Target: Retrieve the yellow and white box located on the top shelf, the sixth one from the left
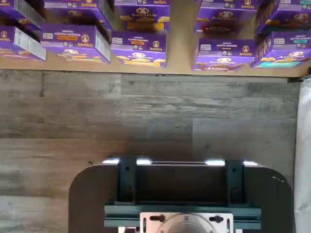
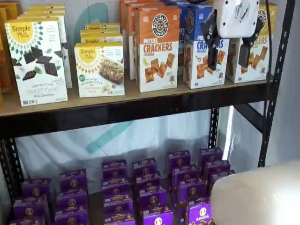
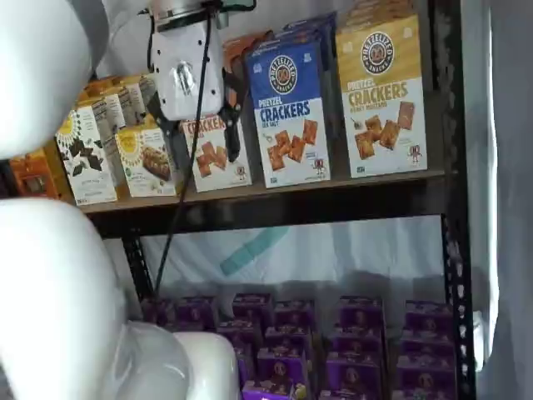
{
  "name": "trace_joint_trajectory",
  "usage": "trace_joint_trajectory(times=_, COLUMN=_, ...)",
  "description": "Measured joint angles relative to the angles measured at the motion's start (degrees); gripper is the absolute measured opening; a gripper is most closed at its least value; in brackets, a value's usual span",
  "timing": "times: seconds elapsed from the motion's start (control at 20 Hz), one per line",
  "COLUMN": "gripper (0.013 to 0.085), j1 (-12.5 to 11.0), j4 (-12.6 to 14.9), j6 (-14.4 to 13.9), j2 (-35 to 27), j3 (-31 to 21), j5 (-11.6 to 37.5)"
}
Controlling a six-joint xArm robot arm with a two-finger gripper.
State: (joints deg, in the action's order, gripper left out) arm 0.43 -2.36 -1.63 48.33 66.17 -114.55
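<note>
The yellow and white box (image 3: 383, 100) stands at the right end of the top shelf (image 3: 291, 204), next to the black upright. In a shelf view it (image 2: 258, 61) is partly covered by my gripper (image 2: 228, 54). The gripper is open, with a plain gap between its two black fingers, and holds nothing. It hangs in front of the shelf at box height, apart from the boxes. In a shelf view the gripper (image 3: 206, 140) sits in front of the orange-topped box, well left of the yellow and white box. The wrist view shows neither the box nor the fingers.
A blue-topped crackers box (image 3: 287, 108) stands directly left of the yellow one, then an orange-topped one (image 2: 157, 47) and Simple Mills boxes (image 2: 37, 61). Purple Annie's boxes (image 1: 138, 48) fill the low shelf (image 2: 145, 187). A black upright (image 2: 276, 70) stands at the right. My white arm (image 3: 50, 250) fills the left foreground.
</note>
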Motion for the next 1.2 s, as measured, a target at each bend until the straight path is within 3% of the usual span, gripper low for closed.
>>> trace_joint_trajectory(times=0.05, gripper=0.0850, j1=-0.7, j4=-0.8, j6=0.3, j2=-0.1, j3=0.1, j5=-0.3)
trace_joint_trajectory(times=0.1, gripper=0.0850, j1=-3.6, j4=-3.8, j6=1.6, j2=-0.6, j3=0.5, j5=-1.3)
trace_joint_trajectory(times=0.15, gripper=0.0850, j1=-4.7, j4=-5.2, j6=2.2, j2=-0.8, j3=0.6, j5=-1.7)
trace_joint_trajectory(times=0.3, gripper=0.0850, j1=-5.2, j4=-5.9, j6=2.6, j2=-0.7, j3=0.6, j5=-1.7)
trace_joint_trajectory(times=0.45, gripper=0.0850, j1=-4.6, j4=-4.6, j6=2.6, j2=-0.4, j3=0.4, j5=-1.0)
trace_joint_trajectory(times=0.55, gripper=0.0850, j1=-3.3, j4=-1.9, j6=2.6, j2=0.2, j3=0.0, j5=0.8)
trace_joint_trajectory(times=0.7, gripper=0.0850, j1=-4.6, j4=0.4, j6=4.8, j2=0.3, j3=-0.3, j5=3.0)
trace_joint_trajectory(times=0.85, gripper=0.0850, j1=-7.4, j4=2.1, j6=8.1, j2=-0.1, j3=-0.3, j5=5.1)
trace_joint_trajectory(times=1.0, gripper=0.0850, j1=-12.1, j4=3.5, j6=13.0, j2=-1.0, j3=-0.4, j5=8.0)
trace_joint_trajectory(times=1.15, gripper=0.0850, j1=-16.1, j4=3.0, j6=16.8, j2=-1.6, j3=-0.4, j5=10.4)
trace_joint_trajectory(times=1.2, gripper=0.0850, j1=-18.9, j4=2.4, j6=19.2, j2=-2.2, j3=-0.2, j5=11.9)
